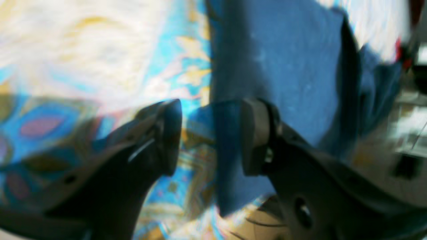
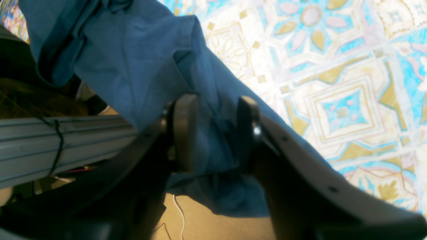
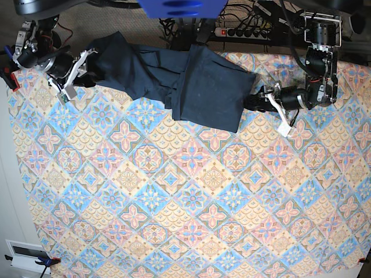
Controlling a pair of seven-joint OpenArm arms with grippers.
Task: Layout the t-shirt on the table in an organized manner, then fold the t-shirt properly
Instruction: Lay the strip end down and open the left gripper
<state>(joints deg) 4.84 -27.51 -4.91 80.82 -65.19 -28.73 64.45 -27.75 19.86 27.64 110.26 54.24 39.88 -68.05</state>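
The dark navy t-shirt (image 3: pixel 191 81) lies crumpled and stretched sideways along the far edge of the patterned table (image 3: pixel 185 202). My right gripper (image 3: pixel 87 61) is at the shirt's left end. In the right wrist view its jaws (image 2: pixel 216 133) are part open, with shirt fabric (image 2: pixel 133 60) showing in the gap between the fingers. My left gripper (image 3: pixel 259 99) is at the shirt's right corner. In the blurred left wrist view it (image 1: pixel 211 133) is open, with the shirt's edge (image 1: pixel 283 66) between its fingers and the table cloth (image 1: pixel 83 50) showing in the gap.
A power strip with cables (image 3: pixel 249 29) and a blue object (image 3: pixel 182 7) sit just beyond the table's far edge. An aluminium rail (image 2: pixel 66 140) runs beside my right gripper, off the table. A white box (image 3: pixel 26 255) sits by the near left corner.
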